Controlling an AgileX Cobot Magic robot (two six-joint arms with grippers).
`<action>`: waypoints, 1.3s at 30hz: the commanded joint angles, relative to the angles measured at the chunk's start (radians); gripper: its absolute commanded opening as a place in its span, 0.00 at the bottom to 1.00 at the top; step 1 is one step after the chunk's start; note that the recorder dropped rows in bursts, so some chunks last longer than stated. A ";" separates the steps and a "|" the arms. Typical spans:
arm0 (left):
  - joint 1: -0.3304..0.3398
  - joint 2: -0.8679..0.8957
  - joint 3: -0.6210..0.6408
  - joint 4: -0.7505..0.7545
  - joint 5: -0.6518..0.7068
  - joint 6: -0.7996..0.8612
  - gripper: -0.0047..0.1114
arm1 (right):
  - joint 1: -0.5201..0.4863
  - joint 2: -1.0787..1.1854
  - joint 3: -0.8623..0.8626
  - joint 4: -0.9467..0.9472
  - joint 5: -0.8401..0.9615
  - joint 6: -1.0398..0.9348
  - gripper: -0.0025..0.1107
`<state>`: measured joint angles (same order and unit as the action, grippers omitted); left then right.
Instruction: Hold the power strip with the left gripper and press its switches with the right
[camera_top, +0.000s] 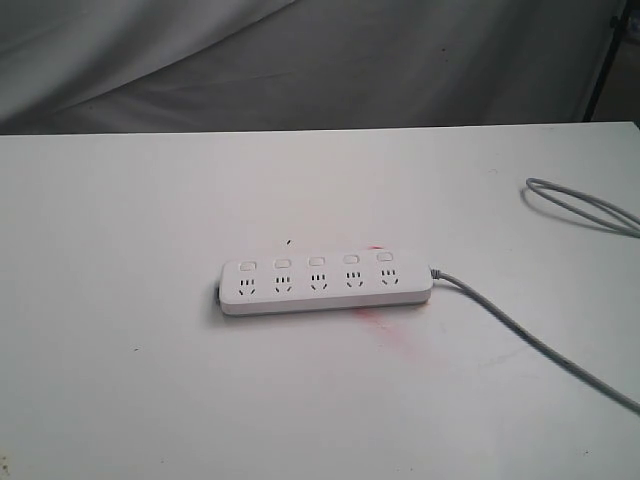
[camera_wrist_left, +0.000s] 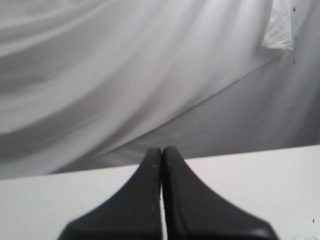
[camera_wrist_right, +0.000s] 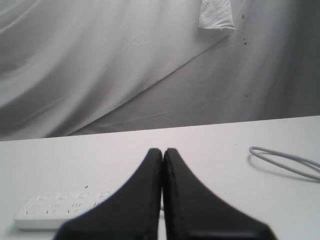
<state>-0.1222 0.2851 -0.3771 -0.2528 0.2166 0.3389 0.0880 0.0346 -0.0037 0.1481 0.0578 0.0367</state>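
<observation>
The white power strip (camera_top: 326, 285) lies flat at the middle of the white table, its five small switches (camera_top: 316, 262) in a row along its far side. Its grey cord (camera_top: 520, 330) runs off to the right. Neither arm shows in the exterior view. In the left wrist view my left gripper (camera_wrist_left: 162, 150) is shut with nothing in it, above bare table. In the right wrist view my right gripper (camera_wrist_right: 163, 151) is shut and empty; the power strip (camera_wrist_right: 55, 207) lies apart from it, partly hidden behind one finger.
The grey cord loops (camera_top: 585, 208) near the table's right edge and shows again as a cord loop (camera_wrist_right: 285, 162) in the right wrist view. A pink smear (camera_top: 375, 320) marks the table by the strip. Grey cloth (camera_top: 300, 60) hangs behind the table's far edge.
</observation>
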 joint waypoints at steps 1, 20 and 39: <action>0.004 -0.005 0.107 0.036 -0.029 -0.056 0.04 | -0.007 -0.006 0.004 0.001 0.003 0.005 0.02; 0.053 -0.244 0.377 0.032 0.065 -0.047 0.04 | -0.007 -0.006 0.004 0.001 0.003 0.005 0.02; 0.053 -0.244 0.377 0.050 0.067 -0.047 0.04 | -0.007 -0.006 0.004 0.001 0.003 0.005 0.02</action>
<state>-0.0717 0.0488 -0.0052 -0.2044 0.2847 0.2987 0.0880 0.0346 -0.0037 0.1481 0.0578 0.0367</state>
